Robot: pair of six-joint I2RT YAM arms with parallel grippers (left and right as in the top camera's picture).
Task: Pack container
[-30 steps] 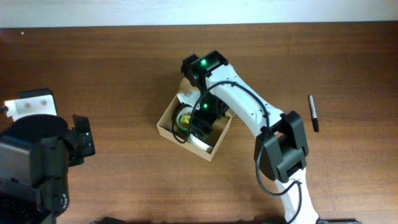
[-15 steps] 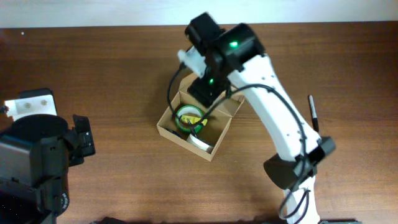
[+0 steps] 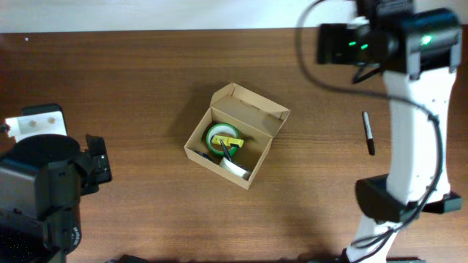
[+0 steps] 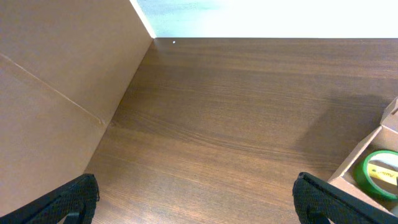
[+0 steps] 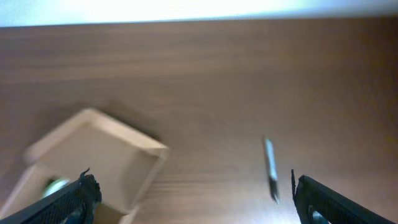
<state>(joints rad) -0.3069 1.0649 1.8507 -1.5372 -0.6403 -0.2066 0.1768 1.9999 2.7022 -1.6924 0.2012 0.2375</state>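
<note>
Container (image 3: pixel 252 109) open overhead, pen (image 5: pixel 271 169) blurred at right wrist, left gripper (image 4: pixel 196 190), right gripper (image 5: pixel 194 190) seemingly apart

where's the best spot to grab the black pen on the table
Probably mid-barrel on the slim black pen, coming straight down from above with jaws closing across its narrow width: it lies flat on the brown wooden table, bare wood on both sides.

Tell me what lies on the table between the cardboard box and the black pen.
Nothing: only bare wooden table lies between the box and the pen, as the overhead view shows; the blurred right wrist view agrees.
</note>
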